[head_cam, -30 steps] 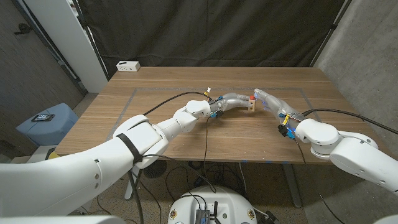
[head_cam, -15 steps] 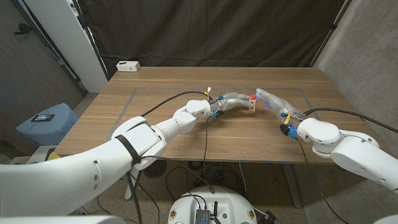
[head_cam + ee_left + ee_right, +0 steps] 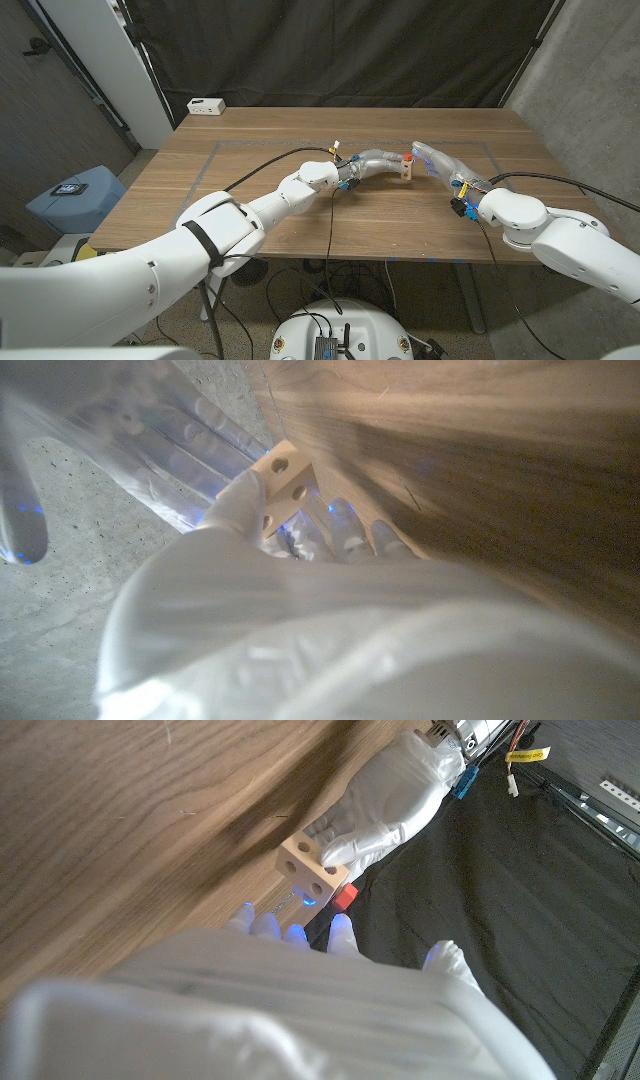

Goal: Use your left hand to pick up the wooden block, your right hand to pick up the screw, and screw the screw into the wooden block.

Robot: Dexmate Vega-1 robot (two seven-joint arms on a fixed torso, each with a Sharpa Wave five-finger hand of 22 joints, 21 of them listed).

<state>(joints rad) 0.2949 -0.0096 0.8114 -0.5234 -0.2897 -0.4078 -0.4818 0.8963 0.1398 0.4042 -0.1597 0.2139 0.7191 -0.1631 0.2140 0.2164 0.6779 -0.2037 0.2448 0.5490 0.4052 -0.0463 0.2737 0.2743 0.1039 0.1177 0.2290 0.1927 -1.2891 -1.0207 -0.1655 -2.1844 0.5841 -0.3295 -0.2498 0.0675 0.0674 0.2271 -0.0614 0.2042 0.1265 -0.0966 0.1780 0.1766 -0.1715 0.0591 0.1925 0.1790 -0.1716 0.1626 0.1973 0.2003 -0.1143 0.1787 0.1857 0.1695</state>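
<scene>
Over the last second almost nothing on the table [image 3: 250,190] shifts: both arms stay stretched toward the middle of its far half, meeting there. The left hand [image 3: 375,160] keeps its fingers clamped on the wooden block [image 3: 404,168], held just above the board, holes facing the other hand. The right hand [image 3: 432,160] has crept slightly closer and is open beside the screw [image 3: 343,899], its red head showing at the block's face. I judge this as threading under way, with the screw not yet seated.

head overview, two close wrist views
</scene>
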